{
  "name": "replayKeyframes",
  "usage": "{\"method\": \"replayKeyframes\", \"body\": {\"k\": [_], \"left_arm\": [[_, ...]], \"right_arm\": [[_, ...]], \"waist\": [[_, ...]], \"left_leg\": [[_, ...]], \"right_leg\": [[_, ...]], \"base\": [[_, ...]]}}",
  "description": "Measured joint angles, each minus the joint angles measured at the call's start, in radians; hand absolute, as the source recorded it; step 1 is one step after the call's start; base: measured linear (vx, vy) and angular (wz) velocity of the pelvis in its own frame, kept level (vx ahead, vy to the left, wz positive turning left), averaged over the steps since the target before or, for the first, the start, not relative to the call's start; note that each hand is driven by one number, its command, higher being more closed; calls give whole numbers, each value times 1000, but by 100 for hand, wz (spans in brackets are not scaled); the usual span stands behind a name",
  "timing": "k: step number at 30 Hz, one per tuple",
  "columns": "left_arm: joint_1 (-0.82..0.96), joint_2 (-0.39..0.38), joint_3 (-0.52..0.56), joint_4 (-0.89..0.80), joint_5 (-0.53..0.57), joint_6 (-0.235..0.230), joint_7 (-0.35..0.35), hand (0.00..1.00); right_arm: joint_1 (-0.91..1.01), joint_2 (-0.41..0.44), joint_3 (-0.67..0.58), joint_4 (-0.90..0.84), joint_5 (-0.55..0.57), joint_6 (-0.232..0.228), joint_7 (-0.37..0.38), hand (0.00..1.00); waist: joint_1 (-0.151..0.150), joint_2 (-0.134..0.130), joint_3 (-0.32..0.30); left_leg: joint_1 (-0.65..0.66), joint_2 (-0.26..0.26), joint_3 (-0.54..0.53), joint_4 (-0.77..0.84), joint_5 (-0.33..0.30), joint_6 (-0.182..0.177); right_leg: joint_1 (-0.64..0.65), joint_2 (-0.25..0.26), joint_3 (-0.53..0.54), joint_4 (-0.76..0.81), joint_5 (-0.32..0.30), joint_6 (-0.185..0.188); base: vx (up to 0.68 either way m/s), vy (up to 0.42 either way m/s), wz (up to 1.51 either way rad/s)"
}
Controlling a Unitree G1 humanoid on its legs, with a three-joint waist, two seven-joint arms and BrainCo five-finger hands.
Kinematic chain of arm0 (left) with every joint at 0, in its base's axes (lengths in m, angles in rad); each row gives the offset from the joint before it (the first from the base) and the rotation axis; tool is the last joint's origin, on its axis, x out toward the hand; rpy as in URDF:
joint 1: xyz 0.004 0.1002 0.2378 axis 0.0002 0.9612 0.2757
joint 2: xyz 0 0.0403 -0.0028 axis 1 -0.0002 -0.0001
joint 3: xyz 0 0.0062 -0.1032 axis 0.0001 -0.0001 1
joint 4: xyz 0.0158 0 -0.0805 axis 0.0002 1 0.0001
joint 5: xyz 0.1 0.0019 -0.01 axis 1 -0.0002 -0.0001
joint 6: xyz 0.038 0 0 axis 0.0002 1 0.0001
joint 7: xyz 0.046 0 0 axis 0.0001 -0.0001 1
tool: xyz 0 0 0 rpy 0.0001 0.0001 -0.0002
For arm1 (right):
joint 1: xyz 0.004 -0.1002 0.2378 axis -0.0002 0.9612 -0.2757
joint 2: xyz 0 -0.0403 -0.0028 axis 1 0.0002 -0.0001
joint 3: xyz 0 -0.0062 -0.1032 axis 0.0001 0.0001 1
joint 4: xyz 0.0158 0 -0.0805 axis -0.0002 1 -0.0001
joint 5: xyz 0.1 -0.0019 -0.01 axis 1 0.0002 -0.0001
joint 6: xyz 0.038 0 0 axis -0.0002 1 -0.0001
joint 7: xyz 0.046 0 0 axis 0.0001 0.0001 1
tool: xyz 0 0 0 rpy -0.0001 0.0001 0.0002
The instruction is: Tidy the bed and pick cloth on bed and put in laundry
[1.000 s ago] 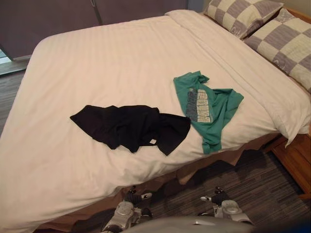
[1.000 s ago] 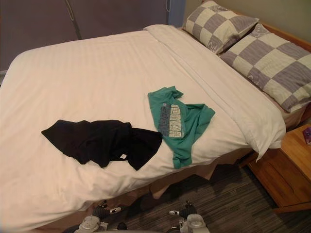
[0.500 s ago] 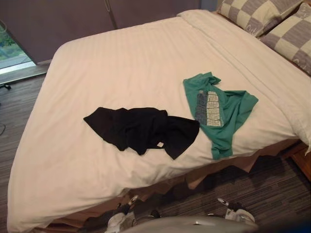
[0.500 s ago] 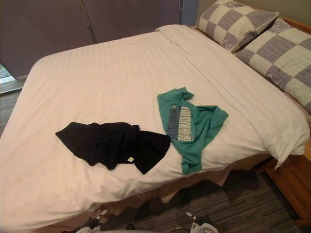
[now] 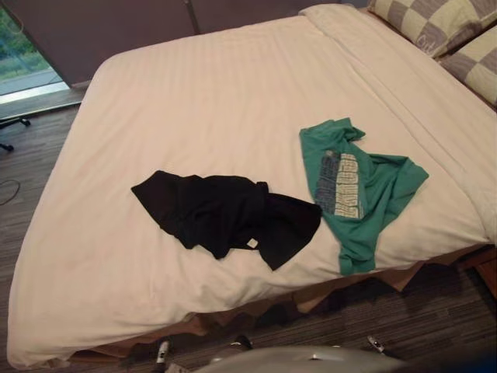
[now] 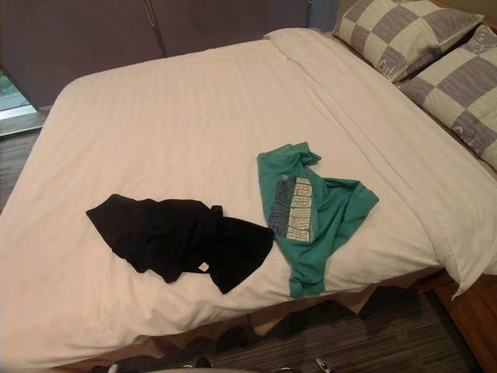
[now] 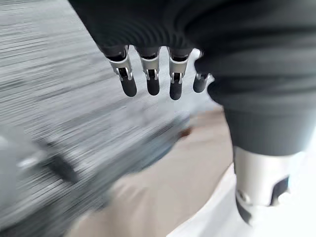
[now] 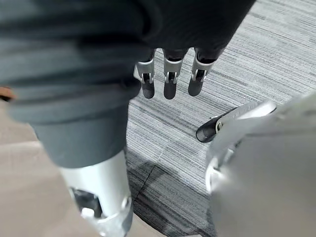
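A crumpled black cloth [image 5: 225,217] lies on the white bed [image 5: 217,101], close to its near edge. Just to the right of it lies a green T-shirt [image 5: 353,183] with pale print, one end drooping over the bed's edge. The two garments almost touch. My left hand [image 7: 150,81] hangs low beside the bed over the carpet, fingers straight, holding nothing. My right hand [image 8: 169,81] hangs the same way over the grey carpet, open and empty. Both hands are well short of the clothes.
Two checked pillows [image 6: 404,35] lie at the bed's head on the far right. A wooden nightstand [image 6: 474,311] stands at the lower right. Grey carpet [image 6: 373,334] runs along the near side. Dark wardrobe doors [image 6: 116,31] stand behind, with a bright doorway [image 5: 31,70] on the left.
The camera has moved: the whole picture has slid, with the bed's left edge and floor now showing more. The clothes lie as before. My hands have sunk toward the bottom edge.
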Motion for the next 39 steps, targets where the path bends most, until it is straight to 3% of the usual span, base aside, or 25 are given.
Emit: {"method": "replayKeyframes", "body": {"k": [1, 3, 5, 7, 8, 9, 11, 14, 16, 17, 19, 21, 22, 24, 26, 27, 28, 32, 35, 39], "left_arm": [[-17, 1, 35, -21, -4, -5, 34, 0], [-86, 20, 123, -47, -26, -12, 86, 0], [-125, 72, 176, -68, -41, -18, 130, 0], [-152, 148, 227, -90, -41, -20, 142, 0], [-170, 232, 279, -100, -41, -19, 144, 0], [-176, 271, 308, -100, -41, -18, 143, 0], [-173, 471, 444, -68, -37, -16, 132, 0], [-163, 700, 474, 49, 46, -11, 129, 0], [-163, 890, 378, 150, 179, 4, 112, 0], [-165, 923, 331, 155, 203, 5, 107, 0], [-174, 1019, 154, 91, 299, 16, 86, 0], [-185, 1117, 98, 7, 359, 25, 72, 0], [-193, 1192, -36, -121, 384, 22, 34, 0], [-208, 1211, -183, -259, 431, 12, 18, 0], [-217, 1098, -309, -541, 567, -27, -1, 0], [-219, 1060, -330, -579, 602, -32, -2, 0], [-239, 967, -375, -611, 656, -41, -11, 0], [-238, 817, -476, -604, 718, -2, -20, 0], [-240, 745, -589, -637, 775, 28, -24, 0], [-274, 684, -629, -753, 813, 49, -60, 0]], "right_arm": [[6, 1, -4, 1, 21, -8, -14, 0], [16, -1, -29, 3, 58, -13, -27, 0], [15, -3, -62, 1, 120, -25, -36, 0], [18, -18, -194, 3, 159, -34, -47, 0], [26, -69, -360, 21, 195, -32, -56, 0], [28, -102, -447, 29, 201, -30, -57, 0], [53, -305, -759, 67, 224, -20, -60, 0], [100, -535, -933, 70, 190, -22, -64, 0], [115, -719, -902, 62, 101, -38, -73, 0], [109, -748, -850, 47, 84, -42, -80, 0], [56, -793, -578, -160, 19, -51, -98, 0], [21, -793, -423, -369, -31, -71, -107, 0], [22, -788, -307, -516, -93, -102, -108, 0], [1, -776, -216, -600, -120, -122, -111, 0], [-77, -671, -75, -750, -179, -166, -105, 0], [-88, -643, -55, -767, -195, -170, -104, 0], [-97, -589, -15, -784, -220, -164, -103, 0], [-74, -514, 50, -802, -260, -126, -82, 0], [-77, -515, 127, -961, -303, -144, -71, 0], [-76, -508, 191, -1114, -351, -156, -53, 0]], "waist": [[-1, 15, -11], [4, 15, -11], [2, 2, -17], [-1, -12, -26], [-5, -16, -35], [-6, -17, -40], [-22, -18, -54], [-34, -15, -62], [-38, -21, -79], [-40, -24, -90], [-54, -26, -112], [-66, -41, -124], [-65, -51, -130], [-62, -50, -131], [-88, -40, -132], [-92, -31, -132], [-104, -11, -123], [-123, -8, -117], [-146, -2, -102], [-165, 20, -57]], "left_leg": [[-16, 3, 3, 0, -7, -6], [-19, 4, 12, 1, -21, -5], [-17, 3, 19, 1, -22, -5], [-17, 1, 26, 0, -25, -4], [-24, -1, 26, 0, -26, -4], [-26, -4, 26, 0, -27, -4], [-39, -9, 18, 0, -29, -2], [-57, -14, -1, 1, -28, -1], [-74, -15, -17, 2, -22, 6], [-83, -16, -20, 4, -19, 6], [-87, -15, -27, 7, -14, 12], [-85, -14, -26, 7, -12, 13], [-86, -15, -26, 7, -13, 13], [-86, -18, -26, 6, -13, 13], [-104, -32, -29, 6, -11, 16], [-110, -34, -27, 6, -11, 18], [-118, -38, -27, 7, -8, 24], [-101, -34, -28, 7, -7, 30], [-87, -18, -18, 7, -7, 29], [-94, 8, -3, 7, -7, 29]], "right_leg": [[-5, 4, -13, 0, -2, -4], [-5, 9, -14, 2, -12, -19], [-7, 9, -9, 2, -17, -28], [-9, 12, -7, 0, -28, -42], [-11, 12, -7, 0, -30, -41], [-13, 12, -7, -1, -30, -42], [-30, 11, -6, -1, -31, -42], [-41, 10, -7, -1, -30, -42], [-62, 11, -7, -1, -30, -42], [-69, 11, -7, -3, -30, -42], [-73, 13, -6, -5, -29, -42], [-76, 15, 3, -9, -29, -42], [-75, 15, 13, -16, -29, -42], [-76, 12, 20, -16, -28, -41], [-88, 1, 20, -19, -21, -35], [-97, -2, 21, -19, -17, -32], [-106, -5, 24, -22, -4, -23], [-108, -7, 58, -22, 1, -16], [-111, 5, 93, -20, 19, -8], [-140, 29, 112, -21, 57, 0]], "base": [[-11, 30, 42], [-36, 34, 28], [-36, -8, -9], [-27, -24, -9], [0, 0, 0], [-15, -4, -4], [12, -2, -7], [24, 12, 12], [-6, 7, 20], [-17, -5, 13], [-4, -6, 3], [-13, -12, -9], [-14, 4, -6], [-19, 22, 0], [-45, 67, 3], [-8, 72, 0], [17, 50, -8], [56, -22, -24], [45, -56, -38], [-9, -17, -26]]}}
